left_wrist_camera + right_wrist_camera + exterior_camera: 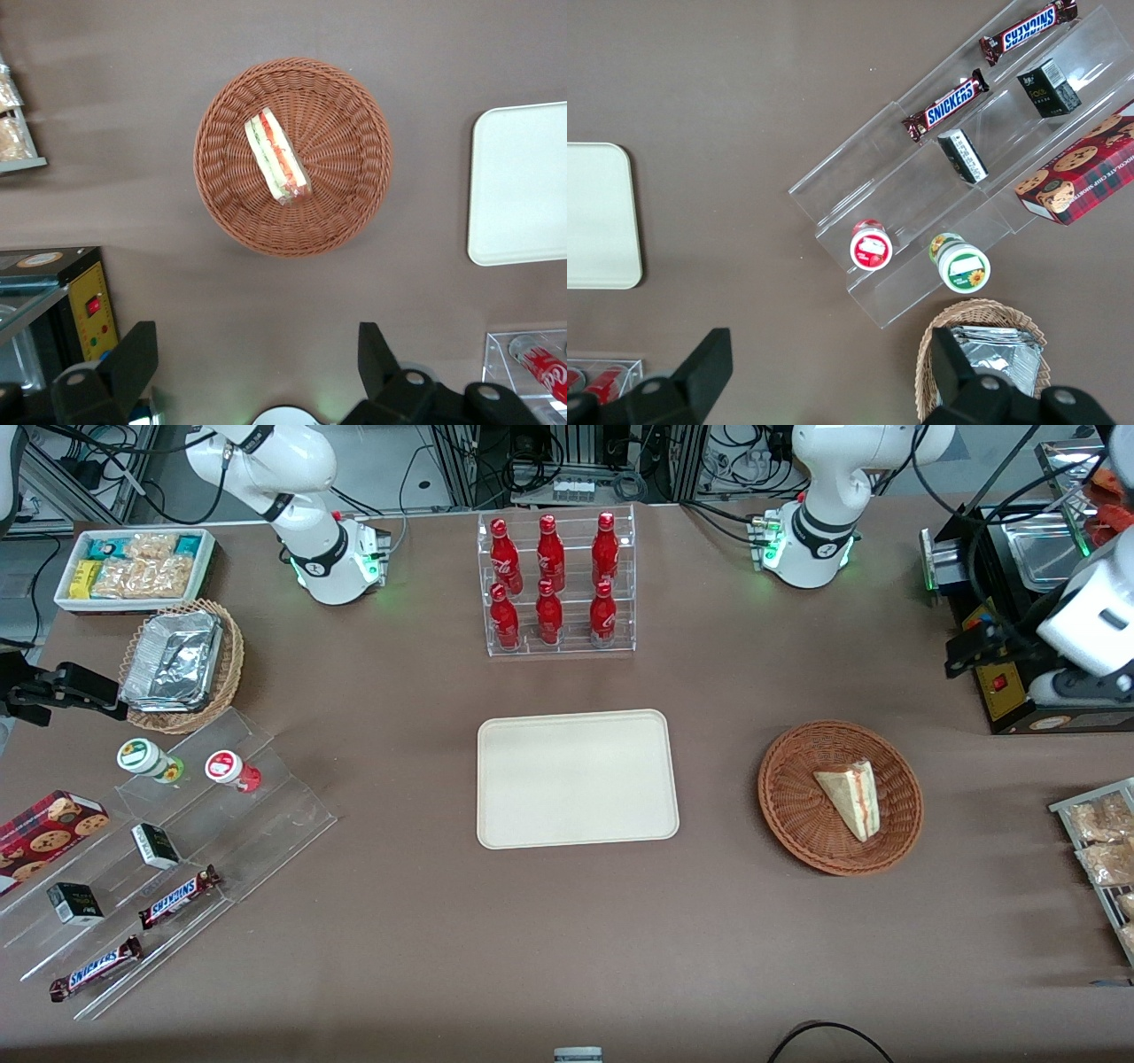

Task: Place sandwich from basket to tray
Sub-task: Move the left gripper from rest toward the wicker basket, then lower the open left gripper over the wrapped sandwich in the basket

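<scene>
- The sandwich [277, 157] lies on its side in the basket [354, 190], its red and green filling showing along the cut edge, a little off the basket's middle.
- The gripper [257, 363] hangs high above the desk [567, 921], fingers [133, 359] spread wide and holding nothing.
- From the wrist camera, the sandwich sits ahead of the fingertips, well apart from them, with bare brown desk between the basket's rim and the two dark fingers.
- The gap between the fingers lines up roughly with the basket; the sandwich falls within that span.
- In the front view the gripper itself is in frame; its dark fingers and the working arm's white body show above a black machine [1010, 602] at its end of the desk.
- The tray [576, 779] lies flat and bare beside the basket, toward the parked arm's end, apart from it with a strip of desk between them.
- The tray's rounded edge shows in the wrist view too, off to one side of the fingers and touching neither basket nor gripper.
- A clear rack of red bottles [554, 580] stands farther from the front camera than the tray.
- Bagged snacks on a wire rack [1099, 841] lie at the working arm's end, near the basket but not touching it.
</scene>
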You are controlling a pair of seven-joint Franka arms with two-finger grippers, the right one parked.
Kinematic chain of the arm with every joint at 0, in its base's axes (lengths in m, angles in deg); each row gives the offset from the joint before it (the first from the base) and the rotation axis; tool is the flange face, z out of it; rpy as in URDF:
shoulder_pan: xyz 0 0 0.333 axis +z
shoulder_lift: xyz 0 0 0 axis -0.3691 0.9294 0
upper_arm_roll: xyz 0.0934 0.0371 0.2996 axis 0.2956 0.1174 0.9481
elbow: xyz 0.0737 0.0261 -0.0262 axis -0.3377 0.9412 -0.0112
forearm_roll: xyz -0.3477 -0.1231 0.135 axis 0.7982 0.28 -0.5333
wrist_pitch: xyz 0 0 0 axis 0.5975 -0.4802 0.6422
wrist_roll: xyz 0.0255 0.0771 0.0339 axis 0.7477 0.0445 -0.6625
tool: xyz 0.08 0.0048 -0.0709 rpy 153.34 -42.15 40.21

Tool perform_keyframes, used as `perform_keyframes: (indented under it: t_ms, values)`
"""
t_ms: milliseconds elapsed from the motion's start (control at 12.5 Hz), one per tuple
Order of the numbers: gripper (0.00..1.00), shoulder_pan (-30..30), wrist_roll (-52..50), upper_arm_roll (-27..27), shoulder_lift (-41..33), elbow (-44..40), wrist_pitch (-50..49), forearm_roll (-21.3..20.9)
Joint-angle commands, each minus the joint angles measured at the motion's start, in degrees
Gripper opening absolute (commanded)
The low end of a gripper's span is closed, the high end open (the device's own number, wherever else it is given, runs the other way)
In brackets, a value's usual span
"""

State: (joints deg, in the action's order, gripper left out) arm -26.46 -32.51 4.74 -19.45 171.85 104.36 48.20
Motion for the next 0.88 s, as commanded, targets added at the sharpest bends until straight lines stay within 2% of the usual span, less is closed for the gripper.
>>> perform_keyframes:
  t_ms: [0, 400, 800]
  values:
    - [1.00, -0.1, -4.3, 0.0, -4.0, 12.2, 10.4, -0.5]
    - [1.00, -0.3, -16.5, -0.3, -2.9, 28.4, 31.9, -0.5]
    - [1.00, -0.9, -26.8, -0.8, 4.0, 30.7, 41.1, -0.5]
